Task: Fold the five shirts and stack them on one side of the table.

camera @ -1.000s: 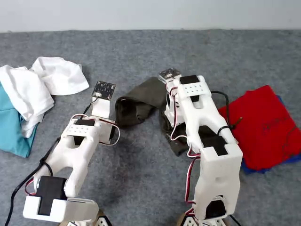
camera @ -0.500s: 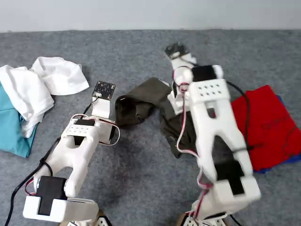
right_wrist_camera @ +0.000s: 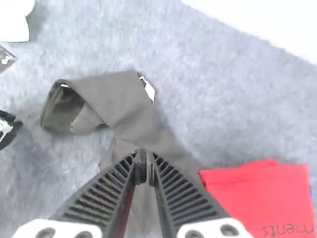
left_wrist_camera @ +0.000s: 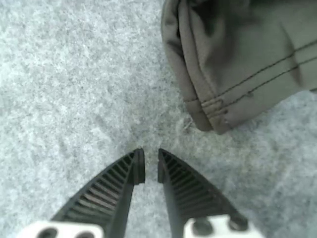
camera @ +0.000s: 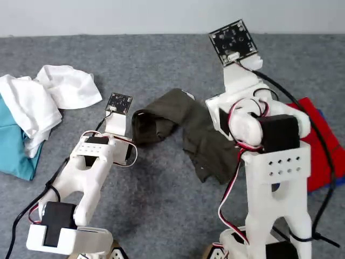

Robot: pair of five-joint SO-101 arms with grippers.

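A dark olive shirt [camera: 188, 127] lies crumpled in a bent strip at the table's middle, also seen as olive shirt [right_wrist_camera: 114, 111] and olive shirt [left_wrist_camera: 237, 54]. My left gripper [left_wrist_camera: 147, 166] rests low over the grey mat just short of the shirt's rolled hem, fingers together with nothing between them. My right gripper [right_wrist_camera: 143, 168] hangs high above the shirt, shut and empty. A folded red shirt [camera: 318, 140] lies on a blue one at the right. White shirts [camera: 51, 91] and a teal shirt [camera: 11, 143] are heaped at the left.
The grey mat [camera: 156, 59] covers the table up to a pale back wall. The raised right arm [camera: 269, 156] stands tall at the front right, over part of the red shirt. Open mat lies behind the olive shirt and between the two arms.
The right arm has lifted up and away from the olive shirt, uncovering its right part. The left arm and the shirts at the sides have not moved.
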